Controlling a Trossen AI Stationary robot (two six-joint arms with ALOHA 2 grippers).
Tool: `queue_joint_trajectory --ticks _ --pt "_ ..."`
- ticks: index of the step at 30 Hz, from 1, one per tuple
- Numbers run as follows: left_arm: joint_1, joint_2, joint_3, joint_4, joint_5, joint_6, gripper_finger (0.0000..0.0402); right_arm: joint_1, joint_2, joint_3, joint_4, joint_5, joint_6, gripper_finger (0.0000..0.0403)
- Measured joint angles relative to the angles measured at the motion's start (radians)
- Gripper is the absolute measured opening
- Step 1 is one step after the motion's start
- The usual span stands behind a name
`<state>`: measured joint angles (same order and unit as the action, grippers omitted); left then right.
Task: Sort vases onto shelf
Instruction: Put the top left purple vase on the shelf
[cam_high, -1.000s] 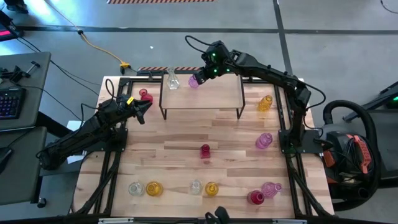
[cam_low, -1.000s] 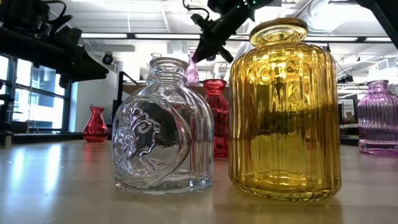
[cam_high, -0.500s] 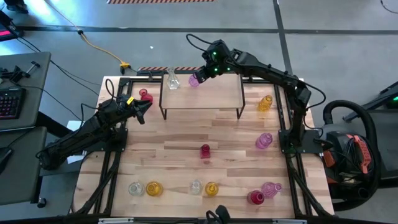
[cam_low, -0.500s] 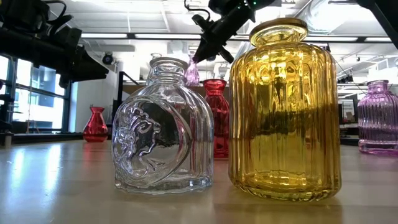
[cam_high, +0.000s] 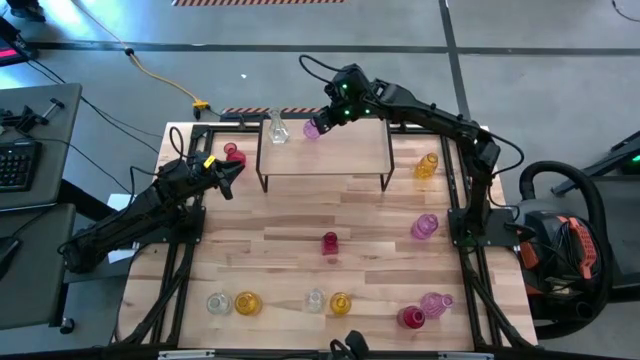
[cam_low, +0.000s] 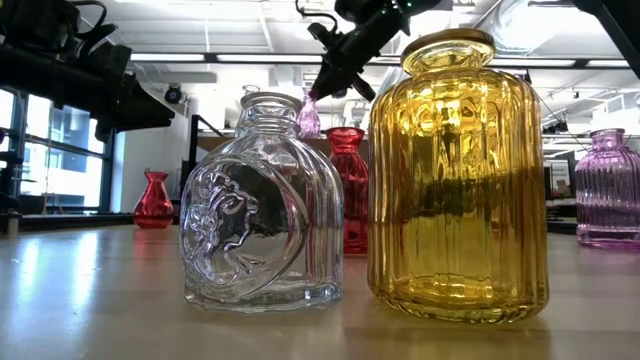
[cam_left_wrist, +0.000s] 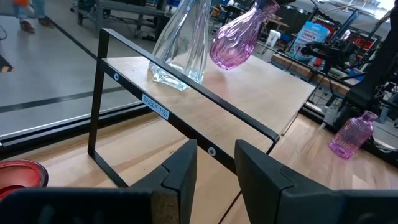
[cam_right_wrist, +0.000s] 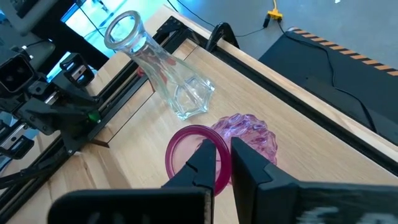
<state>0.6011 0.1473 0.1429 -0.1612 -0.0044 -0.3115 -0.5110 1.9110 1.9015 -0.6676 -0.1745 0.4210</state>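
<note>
The shelf (cam_high: 340, 150), a light-wood board on black wire legs, stands at the table's far edge. A clear vase (cam_high: 277, 128) stands on its base at the shelf's far left. Just right of it is a pink-purple vase (cam_high: 312, 129), tilted, with my right gripper (cam_right_wrist: 224, 155) shut on it. Whether its base touches the shelf board, I cannot tell. My left gripper (cam_high: 235, 172) waits open and empty at the table's left, near the shelf's left legs, beside a red vase (cam_high: 234, 154). My right gripper holds the pink-purple vase by the rim of its mouth (cam_right_wrist: 219, 180), one finger inside the mouth and one outside. The fingers slant down from the table's right and far side. The vase hangs tilted, its bulb (cam_left_wrist: 231, 46) low over the shelf's far left.
Loose vases stand on the table: red (cam_high: 330, 243) in the middle, amber (cam_high: 427, 166) and pink (cam_high: 424, 227) at the right, and several along the near edge from clear (cam_high: 219, 303) to pink (cam_high: 435, 304). Most of the shelf board is bare.
</note>
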Motion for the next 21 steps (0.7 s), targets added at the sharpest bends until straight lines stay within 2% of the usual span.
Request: queue_joint_trajectory --ticks 21 --pt "0.0 0.0 0.0 0.0 -0.002 0.0 0.0101 0.001 0.025 -0.002 0.032 -0.044 0.023 0.0028"
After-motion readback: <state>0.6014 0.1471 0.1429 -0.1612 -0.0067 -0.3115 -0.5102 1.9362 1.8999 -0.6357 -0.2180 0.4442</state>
